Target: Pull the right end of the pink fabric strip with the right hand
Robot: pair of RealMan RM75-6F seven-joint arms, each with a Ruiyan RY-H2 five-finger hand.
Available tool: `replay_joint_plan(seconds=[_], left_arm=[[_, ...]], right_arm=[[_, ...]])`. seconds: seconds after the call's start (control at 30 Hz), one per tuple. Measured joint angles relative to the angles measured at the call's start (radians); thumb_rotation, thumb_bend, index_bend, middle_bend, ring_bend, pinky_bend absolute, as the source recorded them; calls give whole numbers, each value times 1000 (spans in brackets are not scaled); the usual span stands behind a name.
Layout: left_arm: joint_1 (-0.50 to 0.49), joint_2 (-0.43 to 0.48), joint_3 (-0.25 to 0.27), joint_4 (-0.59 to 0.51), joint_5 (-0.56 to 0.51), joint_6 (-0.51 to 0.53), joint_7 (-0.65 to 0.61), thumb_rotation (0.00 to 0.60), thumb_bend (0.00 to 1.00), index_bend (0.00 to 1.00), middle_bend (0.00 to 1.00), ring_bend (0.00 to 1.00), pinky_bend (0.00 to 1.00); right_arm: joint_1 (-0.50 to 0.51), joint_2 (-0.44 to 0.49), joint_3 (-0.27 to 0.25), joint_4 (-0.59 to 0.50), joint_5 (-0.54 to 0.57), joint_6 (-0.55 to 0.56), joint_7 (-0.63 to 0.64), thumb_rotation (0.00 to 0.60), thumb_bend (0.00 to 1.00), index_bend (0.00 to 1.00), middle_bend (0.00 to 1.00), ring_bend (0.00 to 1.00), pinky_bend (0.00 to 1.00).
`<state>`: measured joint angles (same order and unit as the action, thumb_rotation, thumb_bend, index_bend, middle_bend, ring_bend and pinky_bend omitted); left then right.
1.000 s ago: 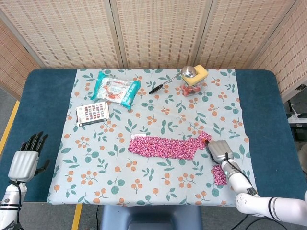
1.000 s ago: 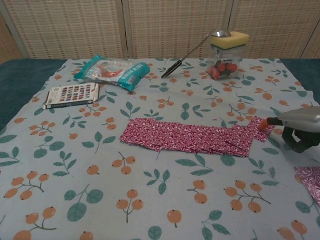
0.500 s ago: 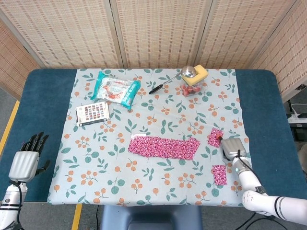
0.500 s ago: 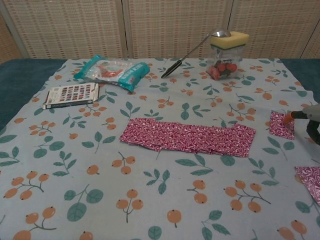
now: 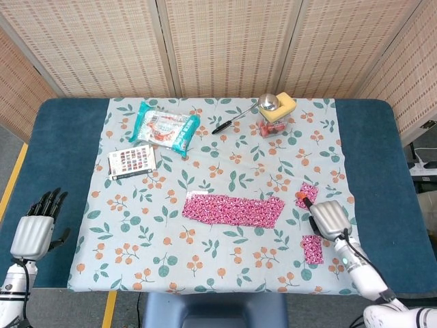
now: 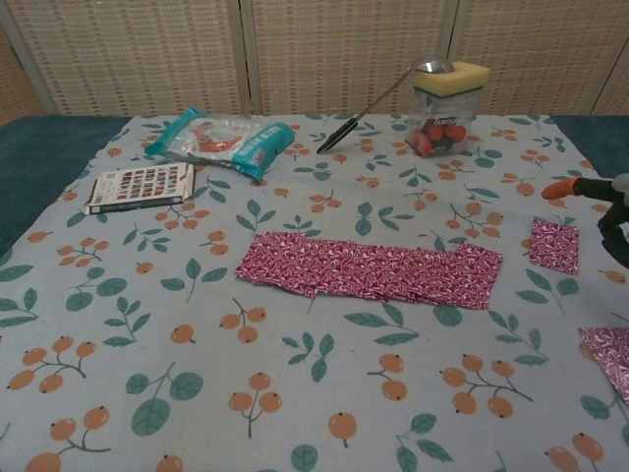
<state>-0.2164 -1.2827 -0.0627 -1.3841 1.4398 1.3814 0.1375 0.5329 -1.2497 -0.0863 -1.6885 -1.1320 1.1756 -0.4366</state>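
The pink fabric strip (image 5: pixel 233 208) (image 6: pixel 371 269) lies flat in the middle of the floral cloth. A small pink square piece (image 5: pixel 307 192) (image 6: pixel 553 245) lies apart from the strip's right end, flat on the cloth. My right hand (image 5: pixel 329 218) (image 6: pixel 601 203) hovers just right of and above that piece; its orange-tipped finger points left and nothing is in it. A second pink scrap (image 5: pixel 313 249) (image 6: pixel 609 358) lies nearer the front edge. My left hand (image 5: pixel 35 229) hangs beside the table's left front corner with its fingers spread, empty.
At the back stand a jar of red things (image 5: pixel 272 126) (image 6: pixel 440 126) with a yellow sponge and a long spoon (image 5: pixel 235 117) (image 6: pixel 373 99) on it. A teal snack bag (image 5: pixel 164 128) (image 6: pixel 222 139) and a colour card (image 5: pixel 132 161) (image 6: pixel 139 186) lie back left.
The right hand dragged the strip's right end rightward; a small square came away from the strip. The hand has since let it go and risen off it. Left hand unchanged.
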Motion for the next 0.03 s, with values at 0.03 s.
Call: replay_joint_plan(seconds=[0.03], left_arm=[[1, 0, 0, -1, 1, 3, 0, 600, 312, 66, 33, 73, 263]], right_arm=[[-24, -3, -6, 11, -34, 39, 8, 600, 351, 57, 444, 438, 609]])
